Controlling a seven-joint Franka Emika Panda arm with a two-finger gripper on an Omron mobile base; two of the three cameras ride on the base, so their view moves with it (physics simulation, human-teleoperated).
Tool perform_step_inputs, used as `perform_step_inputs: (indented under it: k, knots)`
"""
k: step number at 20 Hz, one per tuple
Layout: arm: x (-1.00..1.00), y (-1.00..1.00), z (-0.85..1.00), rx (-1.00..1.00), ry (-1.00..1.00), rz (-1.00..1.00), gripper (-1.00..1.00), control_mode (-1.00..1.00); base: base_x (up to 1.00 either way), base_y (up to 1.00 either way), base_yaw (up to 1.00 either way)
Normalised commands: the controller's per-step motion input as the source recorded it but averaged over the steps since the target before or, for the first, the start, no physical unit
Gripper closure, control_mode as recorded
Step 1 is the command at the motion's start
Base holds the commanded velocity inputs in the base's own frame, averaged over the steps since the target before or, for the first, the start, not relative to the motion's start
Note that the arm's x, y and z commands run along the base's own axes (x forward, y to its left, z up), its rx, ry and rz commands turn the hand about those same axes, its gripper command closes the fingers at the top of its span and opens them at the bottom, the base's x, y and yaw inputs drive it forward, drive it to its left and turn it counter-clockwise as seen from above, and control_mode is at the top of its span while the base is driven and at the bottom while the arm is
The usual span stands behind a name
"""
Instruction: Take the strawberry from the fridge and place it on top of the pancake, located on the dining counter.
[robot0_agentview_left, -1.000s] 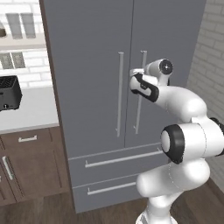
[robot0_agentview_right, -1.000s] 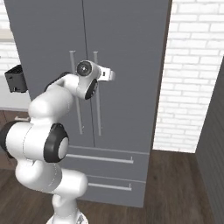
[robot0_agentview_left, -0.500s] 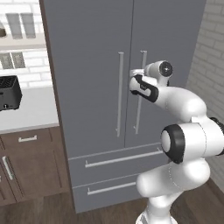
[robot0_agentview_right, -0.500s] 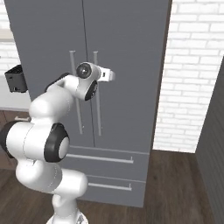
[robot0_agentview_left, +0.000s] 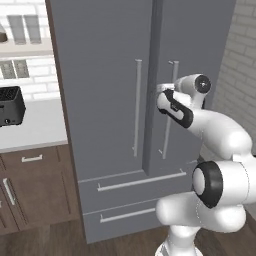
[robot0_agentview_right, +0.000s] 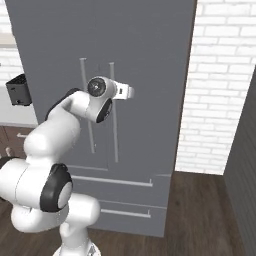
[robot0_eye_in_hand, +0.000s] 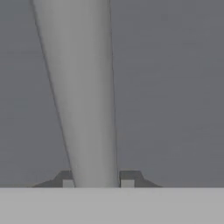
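Note:
The tall grey fridge stands ahead of me, and its doors hide the strawberry. My gripper is at chest height against the right door's vertical bar handle. In the hand view that handle runs up between my two dark fingertips, which press on both of its sides, so my gripper is shut on it. From the right base view, the hand reaches the same handle. The pancake and the dining counter are out of view.
A white counter with a black toaster and brown cabinets sits left of the fridge. A white brick wall rises on the right. Two fridge drawers lie below the doors, above a wood floor.
The fingers have closed from wide open onto the right door handle. The arm has moved back and the fridge's right door has come slightly open.

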Motion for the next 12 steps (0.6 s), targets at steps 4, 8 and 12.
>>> perform_step_inputs:
  k: [4, 8, 12]
  knots:
    - [-0.66, -0.92, -0.12, 0.00, 0.18, 0.00, 1.00, -1.00, 0.00, 0.00, 0.00]
    - [-0.69, -1.00, -0.08, 0.00, 0.21, -0.01, 1.00, -1.00, 0.00, 0.00, 0.00]
    - [-0.62, -1.00, -0.05, 0.01, 0.17, -0.01, 1.00, -1.00, 0.00, 0.00, 0.00]
